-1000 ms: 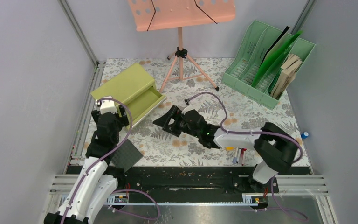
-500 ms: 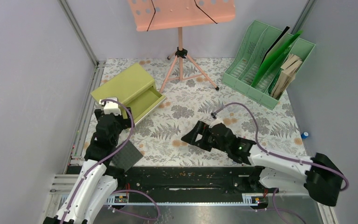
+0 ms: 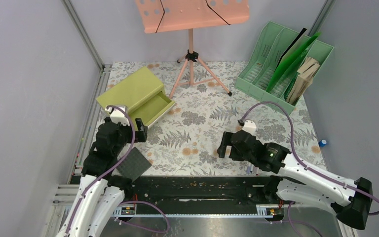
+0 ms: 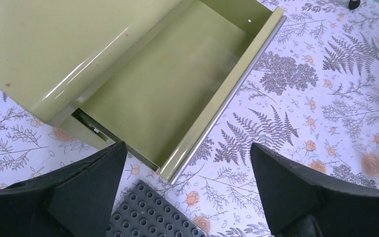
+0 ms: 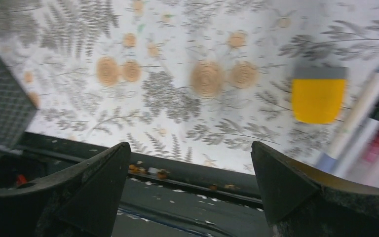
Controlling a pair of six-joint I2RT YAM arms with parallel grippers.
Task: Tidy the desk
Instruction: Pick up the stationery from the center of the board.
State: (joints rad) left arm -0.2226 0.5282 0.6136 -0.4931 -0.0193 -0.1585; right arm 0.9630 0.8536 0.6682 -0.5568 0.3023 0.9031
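Note:
The desk [image 3: 197, 128] is a whitish top printed with ferns and orange flowers. My left gripper [image 3: 137, 129] [image 4: 187, 148] hangs open and empty over the near corner of an olive-yellow cabinet's pulled-out drawer [image 4: 177, 74], just above a grey studded plate [image 4: 148, 217]. My right gripper [image 3: 224, 148] [image 5: 190, 145] is open and empty low over the desk's front edge. Beside it lie a yellow block [image 5: 318, 96] and several markers [image 5: 370, 128], mostly hidden under the arm in the top view.
The olive-yellow cabinet [image 3: 133, 91] stands at the left. A green file organizer [image 3: 286, 64] with folders fills the back right. A pink music stand [image 3: 191, 69] rises at the back. A small blue cap [image 3: 322, 143] lies at the right edge. The black rail [image 3: 197, 185] borders the front.
My right arm has swung from the desk's middle back toward the front right, uncovering the centre. Both grippers opened wider. The left gripper turned slightly right.

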